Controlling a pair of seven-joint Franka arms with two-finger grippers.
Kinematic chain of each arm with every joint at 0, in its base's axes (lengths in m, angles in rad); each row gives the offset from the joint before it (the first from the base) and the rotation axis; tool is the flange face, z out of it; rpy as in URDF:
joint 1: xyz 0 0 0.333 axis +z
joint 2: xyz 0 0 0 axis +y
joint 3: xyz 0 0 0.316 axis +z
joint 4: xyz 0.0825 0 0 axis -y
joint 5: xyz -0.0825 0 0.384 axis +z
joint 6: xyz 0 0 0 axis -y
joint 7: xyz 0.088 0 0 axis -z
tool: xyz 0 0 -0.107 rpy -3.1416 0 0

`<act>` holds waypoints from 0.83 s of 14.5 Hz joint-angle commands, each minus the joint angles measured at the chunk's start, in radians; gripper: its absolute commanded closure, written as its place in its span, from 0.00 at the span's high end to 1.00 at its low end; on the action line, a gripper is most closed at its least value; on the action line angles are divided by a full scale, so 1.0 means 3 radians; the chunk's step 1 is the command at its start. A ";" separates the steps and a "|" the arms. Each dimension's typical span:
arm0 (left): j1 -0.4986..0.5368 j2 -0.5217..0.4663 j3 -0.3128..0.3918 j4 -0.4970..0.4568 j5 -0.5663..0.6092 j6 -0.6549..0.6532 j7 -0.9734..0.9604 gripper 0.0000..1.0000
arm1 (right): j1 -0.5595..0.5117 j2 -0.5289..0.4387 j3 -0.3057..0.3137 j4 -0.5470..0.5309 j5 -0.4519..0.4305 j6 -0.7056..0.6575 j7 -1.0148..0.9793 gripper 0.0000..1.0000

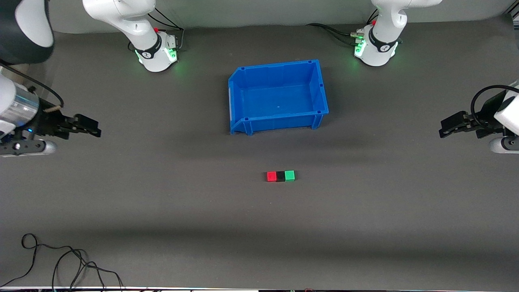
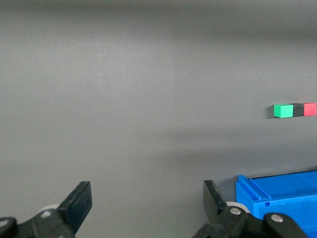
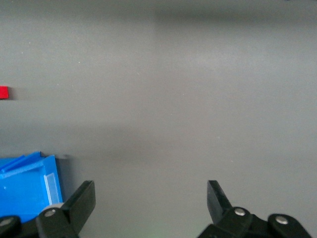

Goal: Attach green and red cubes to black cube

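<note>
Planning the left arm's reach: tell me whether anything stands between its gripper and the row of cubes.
Nothing visible does. The left gripper waits open at its end of the table; bare table lies between it and the green cube.

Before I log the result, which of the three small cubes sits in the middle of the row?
The black cube. It sits between the red cube and the green cube, touching both.

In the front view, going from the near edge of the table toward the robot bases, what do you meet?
Loose black cable → row of red cube, black cube, green cube → blue bin → arm bases.
</note>
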 commanded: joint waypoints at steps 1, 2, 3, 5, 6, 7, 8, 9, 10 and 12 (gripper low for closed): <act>0.0038 -0.0118 -0.0056 -0.0097 0.0060 0.0028 0.0048 1.00 | -0.0276 -0.0104 0.0268 -0.0061 -0.0069 -0.0046 -0.0100 1.00; 0.0038 -0.0123 -0.0056 -0.0132 0.0076 0.0049 0.0048 1.00 | -0.0302 -0.0104 0.0263 -0.0076 -0.0069 -0.0046 -0.0095 1.00; 0.0033 -0.0144 -0.0061 -0.0163 0.0101 0.0059 0.0048 1.00 | -0.0307 -0.0104 0.0263 -0.0091 -0.0069 -0.0051 -0.0095 1.00; 0.0012 -0.0159 -0.0066 -0.0194 0.0163 0.0064 0.0048 1.00 | -0.0312 -0.0104 0.0278 -0.0097 -0.0211 -0.0051 -0.0095 1.00; 0.0017 -0.0164 -0.0066 -0.0194 0.0163 0.0064 0.0048 1.00 | -0.0317 -0.0099 0.0329 -0.0097 -0.0344 -0.0046 -0.0095 1.00; 0.0017 -0.0164 -0.0066 -0.0199 0.0163 0.0064 0.0048 1.00 | -0.0322 -0.0099 0.0385 -0.0097 -0.0421 -0.0046 -0.0095 1.00; 0.0017 -0.0164 -0.0066 -0.0199 0.0163 0.0064 0.0048 1.00 | -0.0322 -0.0099 0.0396 -0.0097 -0.0427 -0.0051 -0.0090 1.00; 0.0017 -0.0170 -0.0066 -0.0214 0.0163 0.0064 0.0078 1.00 | -0.0348 -0.0099 0.0391 -0.0102 -0.0382 -0.0051 -0.0085 1.00; 0.0022 -0.0170 -0.0066 -0.0220 0.0163 0.0064 0.0104 1.00 | -0.0434 -0.0099 0.0396 -0.0102 -0.0300 -0.0051 -0.0085 1.00; 0.0027 -0.0185 -0.0066 -0.0225 0.0163 0.0059 0.0134 1.00 | -0.0481 -0.0104 0.0391 -0.0102 -0.0085 0.0000 -0.0090 1.00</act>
